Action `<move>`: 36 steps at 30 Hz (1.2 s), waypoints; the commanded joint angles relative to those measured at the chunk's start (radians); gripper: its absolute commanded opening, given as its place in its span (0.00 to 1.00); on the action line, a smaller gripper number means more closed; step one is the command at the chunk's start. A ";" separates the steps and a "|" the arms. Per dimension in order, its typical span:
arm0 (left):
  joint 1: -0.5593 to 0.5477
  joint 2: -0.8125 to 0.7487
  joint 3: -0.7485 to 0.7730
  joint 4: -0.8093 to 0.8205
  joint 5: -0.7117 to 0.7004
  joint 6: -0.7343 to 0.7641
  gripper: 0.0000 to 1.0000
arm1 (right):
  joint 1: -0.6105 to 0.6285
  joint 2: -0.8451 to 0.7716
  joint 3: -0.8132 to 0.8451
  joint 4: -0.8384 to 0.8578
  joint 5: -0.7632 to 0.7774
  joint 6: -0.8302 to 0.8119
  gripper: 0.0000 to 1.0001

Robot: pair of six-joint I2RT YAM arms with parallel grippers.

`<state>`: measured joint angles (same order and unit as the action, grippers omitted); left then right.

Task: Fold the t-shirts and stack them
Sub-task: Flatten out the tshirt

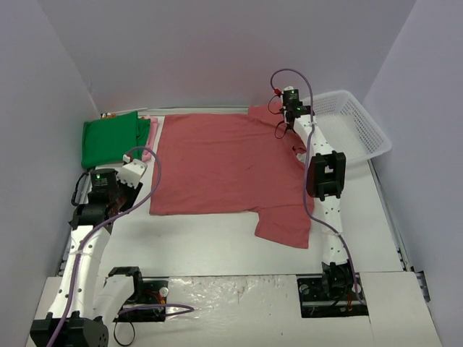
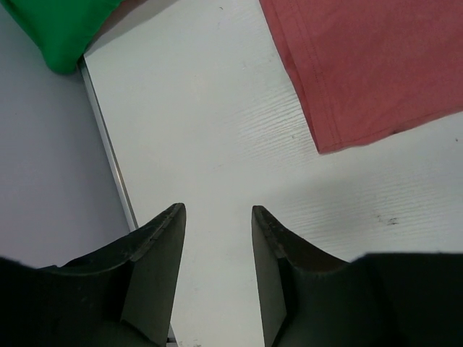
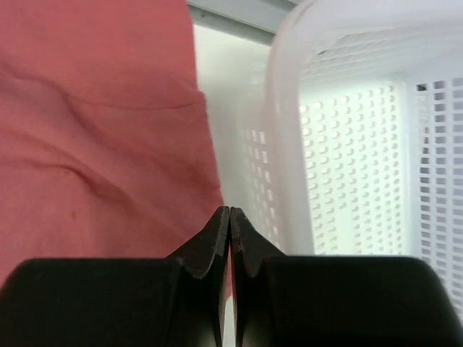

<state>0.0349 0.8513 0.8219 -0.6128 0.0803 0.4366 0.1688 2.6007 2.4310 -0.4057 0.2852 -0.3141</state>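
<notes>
Left gripper (image 2: 217, 210) is hovering over the table (image 2: 217, 108), jaws apart; right gripper (image 3: 229, 211) is sitting jaws together at the red shirt (image 1: 217, 163)'s 1 o'clock sleeve, basket (image 1: 354, 119) just beside.

Left arm (image 1: 83, 249) bent back, its jaws partly apart and empty; right arm (image 1: 324, 173) stretched forward, jaws closed tight.

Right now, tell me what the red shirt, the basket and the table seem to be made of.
Red shirt: soft knit cloth, matte; it wrinkles and has a stitched hem.
Basket: white plastic, slightly glossy and translucent; moulded walls with rows of small holes.
Table: hard white board, probably laminate; faint grain lines and a smooth satin sheen.
</notes>
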 commanded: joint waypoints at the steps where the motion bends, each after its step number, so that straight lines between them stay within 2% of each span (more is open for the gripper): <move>1: 0.014 -0.004 0.040 -0.031 0.030 -0.010 0.41 | -0.009 0.018 0.048 0.037 0.101 -0.009 0.00; 13: 0.062 0.012 0.051 -0.053 0.073 -0.010 0.44 | -0.049 0.107 0.111 0.105 0.212 -0.057 0.00; 24: 0.065 0.015 0.051 -0.053 0.085 -0.001 0.46 | -0.051 0.084 0.079 0.188 0.281 -0.131 0.00; 27: 0.063 0.014 0.059 -0.054 0.099 0.002 0.47 | -0.052 -0.031 -0.001 0.186 0.136 -0.109 0.00; 31: 0.063 -0.011 0.092 -0.054 0.127 0.031 0.52 | -0.039 -0.276 -0.292 0.185 -0.202 -0.034 0.01; 33: 0.059 -0.029 0.123 -0.068 0.172 0.089 0.57 | -0.023 -0.433 -0.399 0.156 -0.333 -0.037 0.09; 34: 0.054 -0.026 0.138 -0.088 0.200 0.124 0.59 | -0.015 -0.474 -0.447 0.130 -0.375 -0.045 0.24; 35: 0.048 -0.011 0.151 -0.138 0.217 0.199 0.61 | 0.000 -0.558 -0.531 0.098 -0.411 -0.063 0.30; 36: 0.027 -0.002 0.169 -0.160 0.232 0.236 0.62 | 0.008 -0.598 -0.574 0.043 -0.463 -0.071 0.33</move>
<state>0.0860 0.8539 0.9104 -0.6933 0.2295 0.5247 0.1360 2.2307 1.9377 -0.2779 0.0555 -0.3840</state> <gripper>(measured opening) 0.613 0.304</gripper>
